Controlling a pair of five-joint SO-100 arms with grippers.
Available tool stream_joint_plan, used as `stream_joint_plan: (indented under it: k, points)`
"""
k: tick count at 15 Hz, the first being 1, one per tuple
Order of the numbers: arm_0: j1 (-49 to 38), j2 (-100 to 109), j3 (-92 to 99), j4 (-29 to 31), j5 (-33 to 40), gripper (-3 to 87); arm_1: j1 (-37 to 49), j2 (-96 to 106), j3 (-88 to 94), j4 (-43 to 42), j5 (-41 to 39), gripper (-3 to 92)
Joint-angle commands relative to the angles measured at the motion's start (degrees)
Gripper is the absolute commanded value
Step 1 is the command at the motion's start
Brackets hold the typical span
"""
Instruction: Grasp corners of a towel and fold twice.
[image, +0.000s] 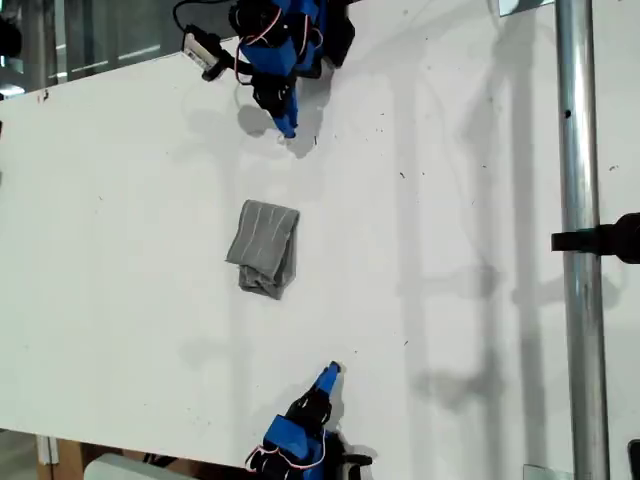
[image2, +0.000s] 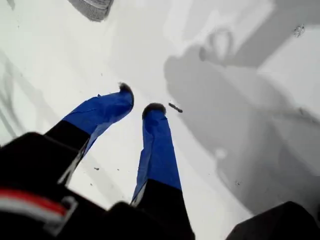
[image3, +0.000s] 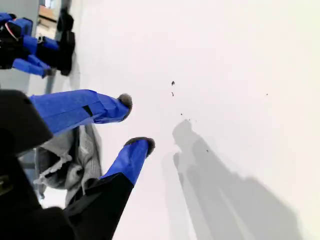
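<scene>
Exterior view shows the towel (image: 264, 247) folded small mid-desk (image: 120, 300), between both arms; first gripper (image2: 138, 102) and second gripper (image3: 137, 121) hover empty, fingers apart, so retreating cleanly suits

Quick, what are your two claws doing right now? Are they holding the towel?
My first gripper: open, holding nothing.
My second gripper: open, holding nothing.
The towel lies folded on the table, touching neither.
</scene>
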Motion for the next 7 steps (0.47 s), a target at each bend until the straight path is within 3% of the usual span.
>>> stream_joint_plan:
  k: [1,7]
  points:
    - [-0.7,0.35,0.26,0.35,0.53,12.0,1.58,-0.18,-0.53,0.62,-0.79,9.8]
    - [-0.7,0.35,0.26,0.35,0.53,11.9,1.23,-0.18,-0.53,0.62,-0.79,9.8]
